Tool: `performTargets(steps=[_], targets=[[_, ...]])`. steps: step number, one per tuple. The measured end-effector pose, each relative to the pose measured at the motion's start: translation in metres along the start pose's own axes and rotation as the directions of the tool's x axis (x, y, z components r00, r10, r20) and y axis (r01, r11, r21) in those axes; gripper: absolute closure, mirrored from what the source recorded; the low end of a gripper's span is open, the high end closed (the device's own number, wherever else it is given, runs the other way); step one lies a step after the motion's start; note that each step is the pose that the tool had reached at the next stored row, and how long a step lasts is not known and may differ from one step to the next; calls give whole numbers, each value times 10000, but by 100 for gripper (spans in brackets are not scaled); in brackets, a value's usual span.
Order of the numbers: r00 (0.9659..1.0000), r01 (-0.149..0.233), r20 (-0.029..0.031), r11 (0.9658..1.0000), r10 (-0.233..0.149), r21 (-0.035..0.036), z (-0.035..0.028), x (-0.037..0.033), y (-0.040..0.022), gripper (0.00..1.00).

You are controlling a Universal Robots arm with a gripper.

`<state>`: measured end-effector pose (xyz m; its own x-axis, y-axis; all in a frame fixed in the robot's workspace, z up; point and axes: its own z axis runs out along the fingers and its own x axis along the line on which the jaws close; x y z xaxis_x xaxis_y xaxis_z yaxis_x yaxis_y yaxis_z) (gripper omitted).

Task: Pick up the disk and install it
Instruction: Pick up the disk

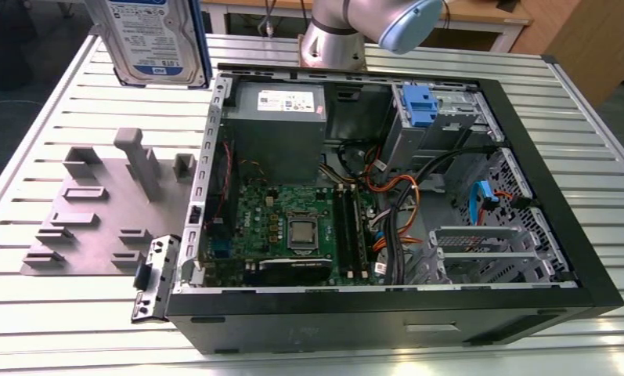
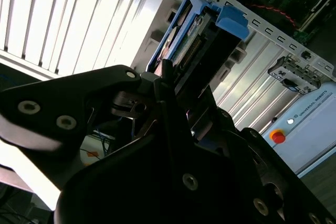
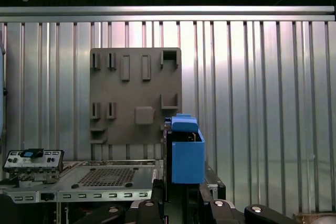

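Observation:
The disk (image 1: 153, 37), silver with a white-and-blue label and a blue frame, hangs upright in the air above the table's far corner on the exterior view's left. In the second wrist view my gripper (image 2: 176, 85) is shut on the disk (image 2: 185, 38), whose blue-framed end sticks out past the black fingers (image 2: 163, 77). Seen edge-on in the first wrist view, the disk (image 3: 186, 153) rises from my gripper (image 3: 181, 199). The open computer case (image 1: 562, 196) lies on its side to the exterior view's right of the disk.
A grey fixture plate (image 1: 92, 211) with upright pegs lies below the disk, left of the case. Inside the case are a grey power supply box (image 1: 278, 117), a motherboard (image 1: 290, 227), cables and a drive bay with a blue latch (image 1: 416, 106). The arm's base (image 1: 333, 43) stands behind the case.

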<state>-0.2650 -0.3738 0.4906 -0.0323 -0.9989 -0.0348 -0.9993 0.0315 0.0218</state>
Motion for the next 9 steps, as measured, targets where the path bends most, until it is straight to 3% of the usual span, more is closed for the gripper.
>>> performTargets(steps=[9], targets=[[10000, 0, 0, 10000, 0, 0, -1, -1, -39, 65]])
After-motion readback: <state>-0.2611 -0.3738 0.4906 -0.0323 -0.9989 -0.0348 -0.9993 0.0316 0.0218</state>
